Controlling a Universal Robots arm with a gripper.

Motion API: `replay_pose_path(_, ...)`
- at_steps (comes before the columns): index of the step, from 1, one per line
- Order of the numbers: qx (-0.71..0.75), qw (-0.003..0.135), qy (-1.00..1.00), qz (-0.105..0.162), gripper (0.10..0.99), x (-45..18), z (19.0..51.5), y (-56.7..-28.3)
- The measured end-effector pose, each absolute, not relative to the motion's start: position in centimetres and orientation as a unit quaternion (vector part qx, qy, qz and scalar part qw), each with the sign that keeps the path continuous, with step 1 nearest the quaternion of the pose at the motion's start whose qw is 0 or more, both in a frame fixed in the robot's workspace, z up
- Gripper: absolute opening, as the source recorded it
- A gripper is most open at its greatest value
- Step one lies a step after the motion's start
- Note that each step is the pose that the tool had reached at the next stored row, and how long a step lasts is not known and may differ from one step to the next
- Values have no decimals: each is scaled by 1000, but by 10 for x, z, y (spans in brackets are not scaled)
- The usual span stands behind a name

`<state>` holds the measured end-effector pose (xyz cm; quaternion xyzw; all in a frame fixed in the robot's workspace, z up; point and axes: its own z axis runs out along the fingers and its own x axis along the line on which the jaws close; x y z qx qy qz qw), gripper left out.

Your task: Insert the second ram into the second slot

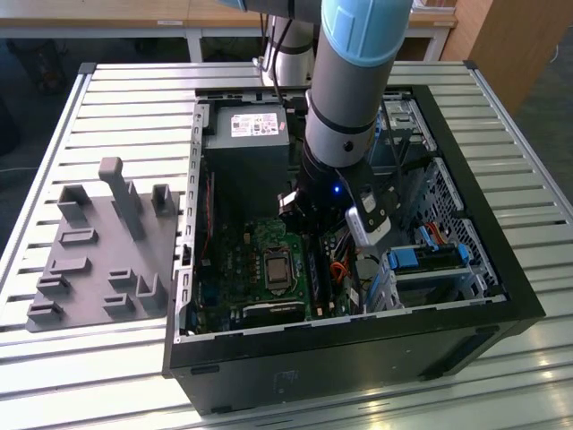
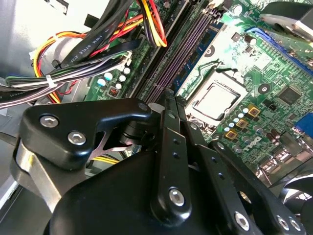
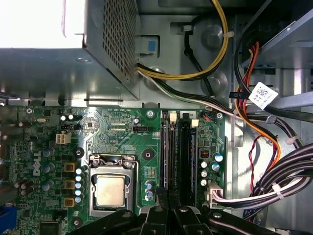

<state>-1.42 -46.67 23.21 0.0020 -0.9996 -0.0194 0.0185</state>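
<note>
Mostly the gripper [image 2: 171, 105] hid what lay at its tips: in both wrist views its black linkage bars crowded the foreground, and they converged over the memory slots [image 3: 178, 156]. The gripper was shut, but whether it was clamped on anything could not be told. In the exterior view the arm [image 1: 345, 116] reached down into the open computer case [image 1: 358, 327] but left much of the slots in sight.

As far as could be made out, the second ram [image 2: 208, 49] was the thin blue strip seen in the second wrist view. It stood on edge just beside the purple slots, on the side towards the processor socket [image 2: 215, 100]. Its long axis ran parallel to the slots, pointing away from the gripper; its near end was lost behind the linkage. How deep it sat was unclear.

A pale patch on the strip carried no legible print. The white tag [image 3: 262, 94] on the cables and the power supply's label [image 1: 260, 125] bore writing too small to read.
</note>
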Motion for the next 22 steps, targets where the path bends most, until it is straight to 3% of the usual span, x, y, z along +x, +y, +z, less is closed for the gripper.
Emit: replay_pose_path(22,2,19,-1000,-19,114,-10,229,-468)
